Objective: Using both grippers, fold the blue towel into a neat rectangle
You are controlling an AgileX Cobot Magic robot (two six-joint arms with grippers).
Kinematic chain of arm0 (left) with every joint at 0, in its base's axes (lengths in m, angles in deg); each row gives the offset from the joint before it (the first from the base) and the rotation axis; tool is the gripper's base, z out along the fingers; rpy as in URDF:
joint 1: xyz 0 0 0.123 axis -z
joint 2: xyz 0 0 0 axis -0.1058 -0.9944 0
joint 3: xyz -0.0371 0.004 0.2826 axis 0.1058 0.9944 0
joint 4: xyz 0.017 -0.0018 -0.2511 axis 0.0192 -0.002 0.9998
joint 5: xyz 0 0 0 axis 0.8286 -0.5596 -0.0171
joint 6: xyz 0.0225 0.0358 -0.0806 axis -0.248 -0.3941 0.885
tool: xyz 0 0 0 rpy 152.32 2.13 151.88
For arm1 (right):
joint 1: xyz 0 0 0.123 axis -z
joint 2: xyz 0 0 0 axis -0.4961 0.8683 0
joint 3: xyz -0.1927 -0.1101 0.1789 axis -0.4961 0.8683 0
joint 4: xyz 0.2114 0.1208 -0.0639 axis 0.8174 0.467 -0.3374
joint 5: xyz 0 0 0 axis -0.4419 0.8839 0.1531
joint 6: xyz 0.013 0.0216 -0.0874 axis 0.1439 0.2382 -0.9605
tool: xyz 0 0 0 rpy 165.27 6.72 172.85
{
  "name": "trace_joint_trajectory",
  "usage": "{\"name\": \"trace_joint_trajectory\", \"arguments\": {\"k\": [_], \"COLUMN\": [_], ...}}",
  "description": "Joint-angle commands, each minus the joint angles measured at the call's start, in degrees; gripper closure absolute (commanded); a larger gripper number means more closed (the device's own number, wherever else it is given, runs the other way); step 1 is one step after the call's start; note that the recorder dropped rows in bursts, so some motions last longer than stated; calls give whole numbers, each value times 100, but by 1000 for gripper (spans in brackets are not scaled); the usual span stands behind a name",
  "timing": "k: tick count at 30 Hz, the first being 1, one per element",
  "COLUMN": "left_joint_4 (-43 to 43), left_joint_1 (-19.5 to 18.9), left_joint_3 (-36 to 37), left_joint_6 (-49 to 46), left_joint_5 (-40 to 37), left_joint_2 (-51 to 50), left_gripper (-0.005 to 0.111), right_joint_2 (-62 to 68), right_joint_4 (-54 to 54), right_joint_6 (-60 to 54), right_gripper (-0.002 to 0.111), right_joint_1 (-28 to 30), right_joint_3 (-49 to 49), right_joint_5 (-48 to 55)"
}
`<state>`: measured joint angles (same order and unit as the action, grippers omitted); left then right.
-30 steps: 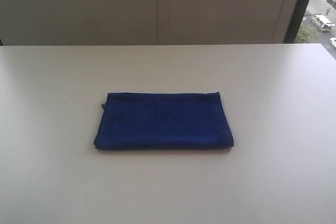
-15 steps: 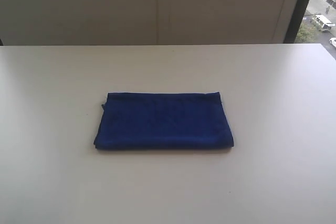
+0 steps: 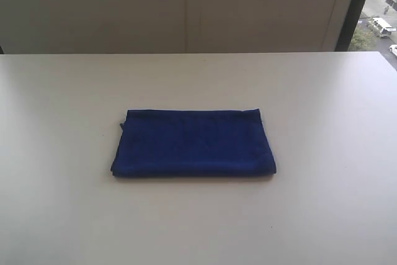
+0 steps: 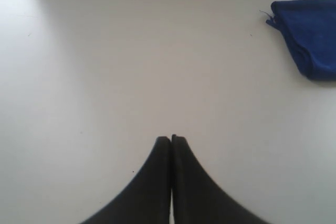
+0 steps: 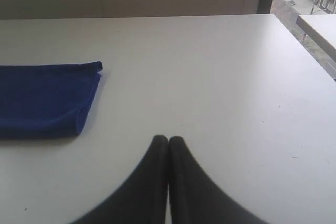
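Note:
The blue towel (image 3: pixel 193 143) lies flat in the middle of the white table (image 3: pixel 322 110), folded into a rectangle of several layers. Neither arm shows in the exterior view. In the left wrist view my left gripper (image 4: pixel 171 139) is shut with nothing in it, over bare table, and one end of the blue towel (image 4: pixel 308 35) lies well apart from it. My right gripper (image 5: pixel 168 139) is shut and empty too, with the other end of the blue towel (image 5: pixel 44 98) off to one side, not touching.
A plain wall (image 3: pixel 186 7) stands behind the table's far edge. A window strip (image 3: pixel 378 10) at the right shows a street below. In the right wrist view the table's side edge (image 5: pixel 307 51) runs close to a second table (image 5: pixel 320 27).

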<state>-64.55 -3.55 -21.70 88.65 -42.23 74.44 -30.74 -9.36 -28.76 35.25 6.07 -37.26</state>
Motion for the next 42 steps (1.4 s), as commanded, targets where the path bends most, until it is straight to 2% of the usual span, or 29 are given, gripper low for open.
{"name": "trace_joint_trajectory", "arguments": {"k": [1, 42], "left_joint_4": [4, 4], "left_joint_1": [-14, -14], "left_joint_3": [28, 28], "left_joint_6": [-17, -17], "left_joint_5": [2, 86], "left_joint_2": [24, 24], "left_gripper": [107, 107], "right_joint_2": [-34, -34], "right_joint_4": [0, 0], "right_joint_6": [8, 8], "right_gripper": [108, 108], "right_joint_1": [-30, -30], "right_joint_3": [31, 31], "right_joint_5": [-81, -81]}}
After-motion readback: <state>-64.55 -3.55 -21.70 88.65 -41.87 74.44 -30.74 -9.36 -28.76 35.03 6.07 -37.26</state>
